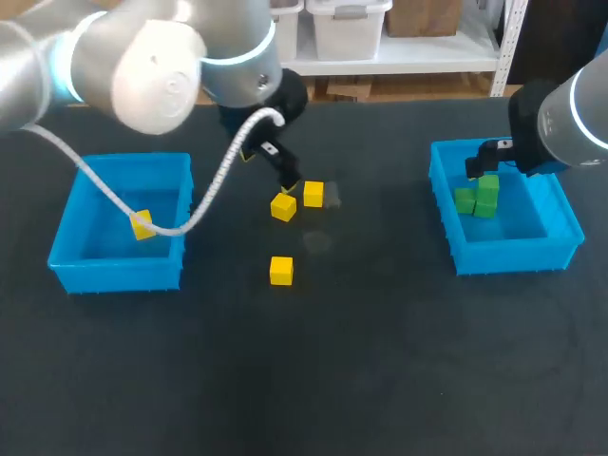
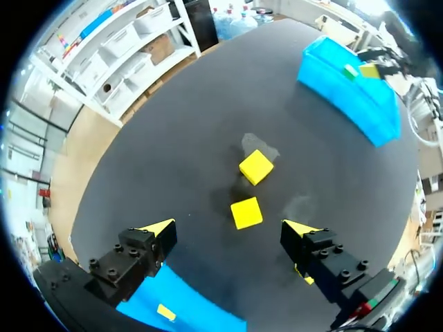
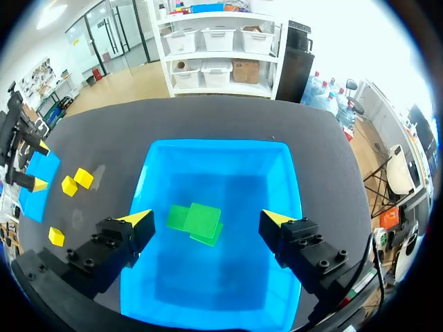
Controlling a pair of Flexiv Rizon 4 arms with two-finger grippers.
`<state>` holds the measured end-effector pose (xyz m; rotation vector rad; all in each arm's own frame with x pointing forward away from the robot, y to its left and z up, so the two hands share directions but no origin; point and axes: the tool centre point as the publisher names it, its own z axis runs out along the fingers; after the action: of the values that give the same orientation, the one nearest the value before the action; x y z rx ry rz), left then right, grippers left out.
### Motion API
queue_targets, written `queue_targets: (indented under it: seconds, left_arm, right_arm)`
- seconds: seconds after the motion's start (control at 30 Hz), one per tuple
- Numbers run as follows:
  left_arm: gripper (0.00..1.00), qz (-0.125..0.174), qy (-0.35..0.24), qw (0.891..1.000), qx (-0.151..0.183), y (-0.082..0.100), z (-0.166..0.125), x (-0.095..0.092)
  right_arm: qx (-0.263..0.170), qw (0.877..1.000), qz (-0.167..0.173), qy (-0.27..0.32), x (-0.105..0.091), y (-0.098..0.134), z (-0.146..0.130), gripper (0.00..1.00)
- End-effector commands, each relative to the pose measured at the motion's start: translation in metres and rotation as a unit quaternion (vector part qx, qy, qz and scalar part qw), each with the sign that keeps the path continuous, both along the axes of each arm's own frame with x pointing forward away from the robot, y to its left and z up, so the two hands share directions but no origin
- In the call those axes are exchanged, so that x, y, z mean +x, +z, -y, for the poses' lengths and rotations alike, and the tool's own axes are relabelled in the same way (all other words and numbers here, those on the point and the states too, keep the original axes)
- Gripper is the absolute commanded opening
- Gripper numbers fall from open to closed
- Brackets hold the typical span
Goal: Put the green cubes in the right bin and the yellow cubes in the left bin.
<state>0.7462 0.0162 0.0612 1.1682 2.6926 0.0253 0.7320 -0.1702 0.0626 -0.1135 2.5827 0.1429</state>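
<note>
The left gripper (image 2: 228, 226) hangs over the middle of the table (image 1: 380, 361); its two fingers are spread wide and hold nothing. A yellow cube (image 2: 246, 212) sits on the table below, right between the two tips; neither finger touches it. I think the gripper is lined up like this so it can drop down and pinch that cube.

A second yellow cube (image 2: 256, 167) sits just past the first one, close but not touching, and turned a little; a finger could bump it on the way down, so the gripper needs to go down straight. A third yellow cube (image 1: 280, 270) lies by itself nearer the robot, well apart from the other two.

The left bin (image 1: 119, 271) has a fourth yellow cube (image 1: 142, 225) inside it, near the middle; so one yellow cube is home and three are out on the table.

The right gripper (image 3: 208, 220) hovers above the right bin (image 3: 214, 143); its fingers are wide apart too, and empty. The green cubes (image 3: 197, 223) lie in a small pile on the bin floor under it, one on top of the others. I see no green cube out on the table, so the green part looks done; being over its own bin puts the right arm well out of the left arm's way.
</note>
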Motion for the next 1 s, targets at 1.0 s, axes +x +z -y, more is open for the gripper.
queue_targets:
  seconds: [1.0]
  left_arm:
    - [1.0, -0.053, 0.115, 0.991, 0.045, -0.054, 0.02, -0.002]
  right_arm:
    - [0.0, 1.0, 0.003, -0.001, -0.001, 0.0, 0.0, 1.0]
